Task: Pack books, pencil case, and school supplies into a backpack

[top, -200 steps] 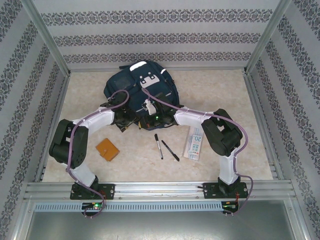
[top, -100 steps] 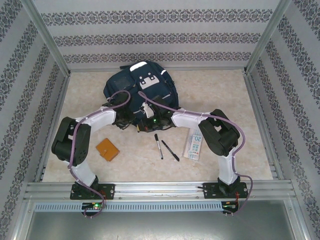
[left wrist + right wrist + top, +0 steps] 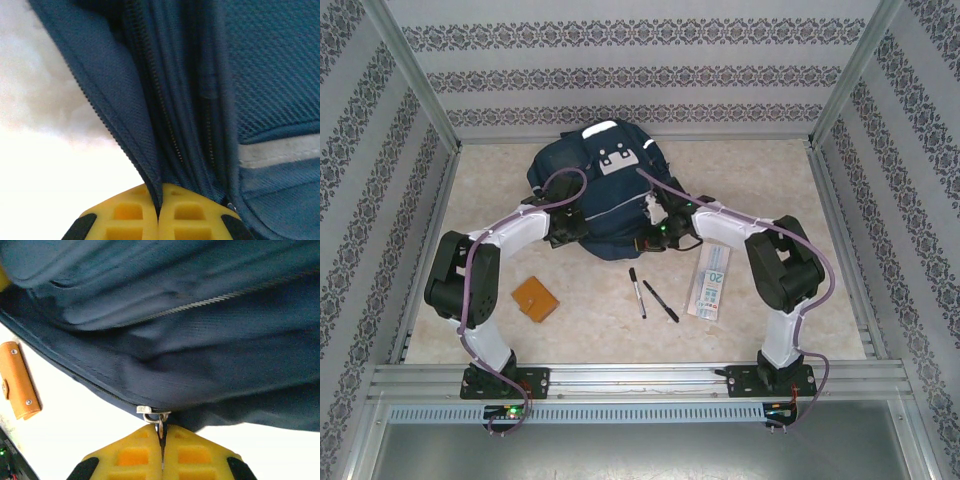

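Backpack [image 3: 610, 190] is lying at far middle of the counter [image 3: 760, 180]. Left end effector [image 3: 159, 200] is pinching its zipper-edge fabric, jaws closed; right end effector [image 3: 162, 440] is clamping the zipper pull [image 3: 159, 420]. Pens [image 3: 638, 292], case [image 3: 710, 285] and booklet [image 3: 535, 298] are lying nearby

Your left gripper [image 3: 159, 215] is pinched on the backpack [image 3: 608, 192] at its near-left edge. Your right gripper [image 3: 162, 452] (jaws pressed flat together) clamps the zipper pull [image 3: 158, 416] at its near-right edge; both elbows bow outward.
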Available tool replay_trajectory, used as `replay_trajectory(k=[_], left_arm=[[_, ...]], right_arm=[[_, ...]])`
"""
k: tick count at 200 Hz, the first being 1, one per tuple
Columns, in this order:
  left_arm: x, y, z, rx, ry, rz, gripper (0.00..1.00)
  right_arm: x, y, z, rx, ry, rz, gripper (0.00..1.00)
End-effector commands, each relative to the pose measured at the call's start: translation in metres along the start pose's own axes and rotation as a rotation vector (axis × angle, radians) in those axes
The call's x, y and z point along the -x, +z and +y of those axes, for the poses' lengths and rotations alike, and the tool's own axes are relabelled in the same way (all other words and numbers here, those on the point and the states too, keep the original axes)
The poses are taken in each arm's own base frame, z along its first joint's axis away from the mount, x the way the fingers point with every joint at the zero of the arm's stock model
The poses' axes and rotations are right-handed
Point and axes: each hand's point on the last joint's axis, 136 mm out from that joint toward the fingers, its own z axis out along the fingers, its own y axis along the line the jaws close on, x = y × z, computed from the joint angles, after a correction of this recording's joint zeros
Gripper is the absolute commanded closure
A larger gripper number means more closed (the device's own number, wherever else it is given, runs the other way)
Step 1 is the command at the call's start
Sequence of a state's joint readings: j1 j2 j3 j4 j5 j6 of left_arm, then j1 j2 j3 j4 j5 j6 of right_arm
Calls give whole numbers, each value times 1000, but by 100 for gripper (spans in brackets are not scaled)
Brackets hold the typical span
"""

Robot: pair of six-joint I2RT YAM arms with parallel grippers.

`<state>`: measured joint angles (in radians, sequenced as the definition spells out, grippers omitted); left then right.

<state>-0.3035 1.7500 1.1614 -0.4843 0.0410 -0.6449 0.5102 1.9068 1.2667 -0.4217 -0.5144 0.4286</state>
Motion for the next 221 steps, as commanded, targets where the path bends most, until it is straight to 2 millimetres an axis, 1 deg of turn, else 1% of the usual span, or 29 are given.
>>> replay_trajectory(k=[1, 13, 28, 34, 45, 54, 58, 65, 69, 75, 79, 84, 92, 108, 128, 141, 151, 160, 174, 190, 214, 221], left_arm=[[45, -14, 21, 72, 121, -129, 100], [50, -8, 14, 5, 107, -94, 100], [59, -1, 4, -43, 89, -56, 100], [63, 3, 1, -50, 90, -48, 100], [78, 7, -4, -55, 90, -68, 100], [90, 10, -8, -60, 82, -84, 100], [95, 11, -9, -63, 74, -90, 98], [101, 14, -11, -70, 50, -93, 88], [102, 15, -12, -77, 35, -85, 79], [103, 15, -18, -98, 19, -71, 60], [103, 14, -20, -110, 8, -62, 52], [101, 13, -23, -123, -8, -46, 48], [95, 10, -24, -133, -43, -26, 44], [78, -1, -15, -130, -108, -6, 38], [49, -16, 4, -100, -168, 12, 36], [30, -24, 7, -103, -201, 36, 35], [16, -28, 3, -117, -225, 53, 34], [8, -30, -5, -146, -245, 61, 32], [2, -31, -19, -184, -266, 62, 30], [4, -29, -27, -180, -267, 40, 30], [5, -14, -21, -110, -265, 38, 32], [5, -8, -18, -91, -269, 38, 35]], right_arm=[[-32, -7, -50, -119, 80, 117, 100], [-30, -9, -51, -111, 56, 118, 100], [-27, -9, -44, -76, 29, 119, 100], [-26, -9, -36, -46, 17, 117, 100], [-22, -6, -22, -1, -5, 108, 100], [-20, -3, -6, 41, -31, 104, 100], [-18, -1, 2, 60, -43, 104, 100], [-15, 2, 16, 90, -64, 102, 100], [-13, 4, 25, 104, -75, 99, 100], [-9, 7, 35, 120, -87, 95, 100], [-7, 9, 42, 132, -94, 92, 100], [-3, 11, 50, 145, -101, 86, 100], [2, 15, 64, 167, -116, 79, 100], [11, 22, 85, 202, -140, 69, 100], [15, 29, 107, 235, -172, 72, 100], [14, 32, 118, 259, -192, 82, 100], [12, 34, 125, 275, -207, 91, 100], [10, 36, 128, 282, -211, 99, 100], [7, 40, 132, 293, -214, 113, 100], [1, 44, 133, 295, -212, 130, 100], [-10, 49, 133, 294, -206, 154, 100], [-12, 49, 132, 291, -203, 158, 100]])
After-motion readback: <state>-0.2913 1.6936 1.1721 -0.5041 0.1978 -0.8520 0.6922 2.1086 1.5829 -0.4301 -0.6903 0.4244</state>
